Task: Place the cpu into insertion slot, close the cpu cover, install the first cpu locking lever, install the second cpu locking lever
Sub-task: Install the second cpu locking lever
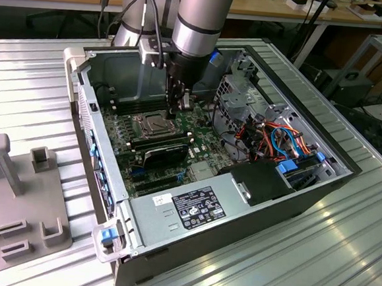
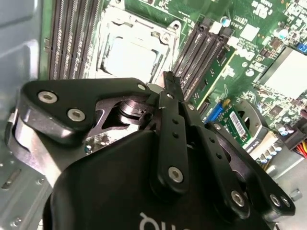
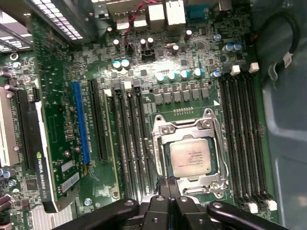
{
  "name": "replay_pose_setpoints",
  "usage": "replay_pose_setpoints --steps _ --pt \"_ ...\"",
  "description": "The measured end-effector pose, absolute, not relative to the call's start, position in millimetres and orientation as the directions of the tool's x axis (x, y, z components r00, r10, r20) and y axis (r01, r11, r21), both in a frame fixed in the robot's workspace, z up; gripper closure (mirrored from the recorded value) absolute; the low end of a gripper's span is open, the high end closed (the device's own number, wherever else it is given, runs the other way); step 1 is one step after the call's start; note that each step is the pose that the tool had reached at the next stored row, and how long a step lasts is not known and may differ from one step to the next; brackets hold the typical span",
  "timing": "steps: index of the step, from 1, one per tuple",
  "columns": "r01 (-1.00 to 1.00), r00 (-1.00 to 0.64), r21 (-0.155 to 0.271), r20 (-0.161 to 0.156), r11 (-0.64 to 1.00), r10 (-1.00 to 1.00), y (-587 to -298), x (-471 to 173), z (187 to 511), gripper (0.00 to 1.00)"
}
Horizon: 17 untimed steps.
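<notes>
The cpu [image 3: 191, 159], a flat silver square, sits in the insertion slot [image 3: 192, 184] on the green motherboard. The cpu cover [image 3: 184, 128], a silver frame, lies flat around the chip. In the second wrist view the cpu [image 2: 128, 58] and the cpu cover [image 2: 139, 25] lie just beyond my black fingertips [image 2: 169, 85]. My gripper [image 3: 169, 188] is shut with nothing between its fingers, and its tip stands at the socket's edge. In the exterior view the gripper [image 1: 172, 112] hangs low inside the case, just beside the cpu [image 1: 150, 122]. The locking levers lie down along the socket's sides.
Long black memory slots [image 3: 240, 143] flank the socket on both sides. A black graphics card [image 1: 165, 155] lies in front of it, with the power supply [image 1: 192, 206] nearer still. Cables [image 1: 280, 140] and a drive cage [image 1: 241, 97] crowd the exterior view's right. A grey fixture [image 1: 15, 189] stands outside the case.
</notes>
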<state>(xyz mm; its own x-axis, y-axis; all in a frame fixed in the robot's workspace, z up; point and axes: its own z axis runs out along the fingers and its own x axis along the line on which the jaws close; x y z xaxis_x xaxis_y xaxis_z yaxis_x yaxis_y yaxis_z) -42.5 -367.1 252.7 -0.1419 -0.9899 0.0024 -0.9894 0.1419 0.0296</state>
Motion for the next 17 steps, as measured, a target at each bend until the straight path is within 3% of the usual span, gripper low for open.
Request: replay_pose_setpoints --steps 8,17 --pt "-0.989 -0.138 0.044 0.004 0.138 -0.990 -378 -42 251 0.89" --pt "-0.999 0.022 0.048 0.004 -0.022 -1.000 -378 -42 241 0.89"
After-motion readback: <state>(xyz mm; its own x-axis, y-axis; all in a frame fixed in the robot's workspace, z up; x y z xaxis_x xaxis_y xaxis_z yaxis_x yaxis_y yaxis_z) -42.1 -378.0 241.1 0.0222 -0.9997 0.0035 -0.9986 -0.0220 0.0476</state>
